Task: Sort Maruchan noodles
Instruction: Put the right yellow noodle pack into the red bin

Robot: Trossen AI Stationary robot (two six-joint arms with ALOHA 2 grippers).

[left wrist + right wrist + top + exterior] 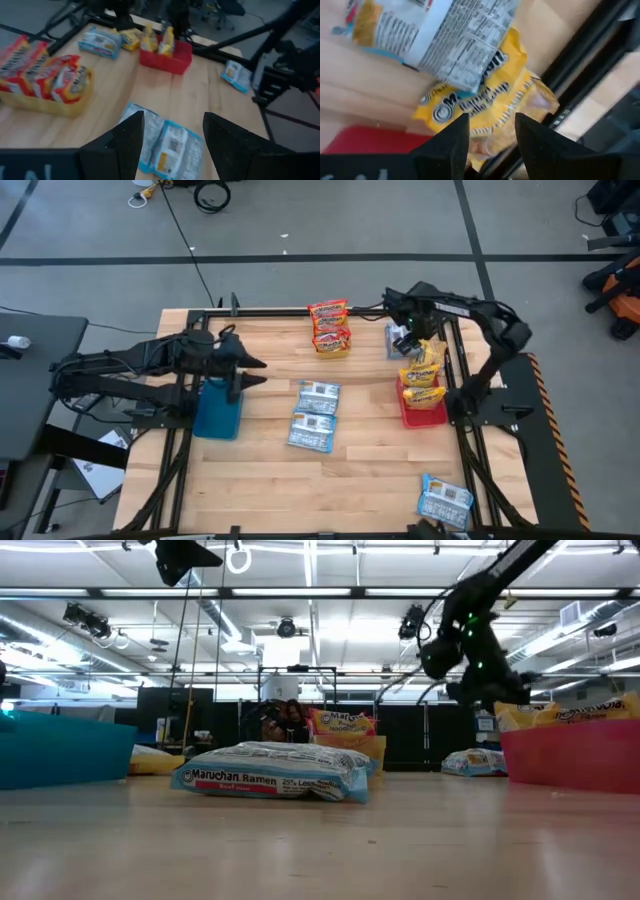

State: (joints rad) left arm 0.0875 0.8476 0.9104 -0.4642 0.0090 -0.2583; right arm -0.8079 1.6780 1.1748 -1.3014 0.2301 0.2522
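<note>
High view is showing the wooden surface (pixel 370 480) carrying three bins and many noodle packets. A blue bin (pixel 218 412) is sitting at the left edge, with the left gripper (pixel 252 372) hanging above it, fingers half open and holding nothing. A red bin (pixel 421 412) at the right is holding yellow packets (pixel 423 375). A yellow bin (pixel 331 343) at the far edge is holding red-and-white packets (pixel 329 320). Two blue-and-white packets (pixel 315 415) are lying in the middle, and another blue packet (pixel 444 502) is lying near the front right corner. The right gripper (pixel 408 340) is hovering beside the red bin over a yellow packet (pixel 485 107) and a blue packet (pixel 445 35), fingers parted and empty.
</note>
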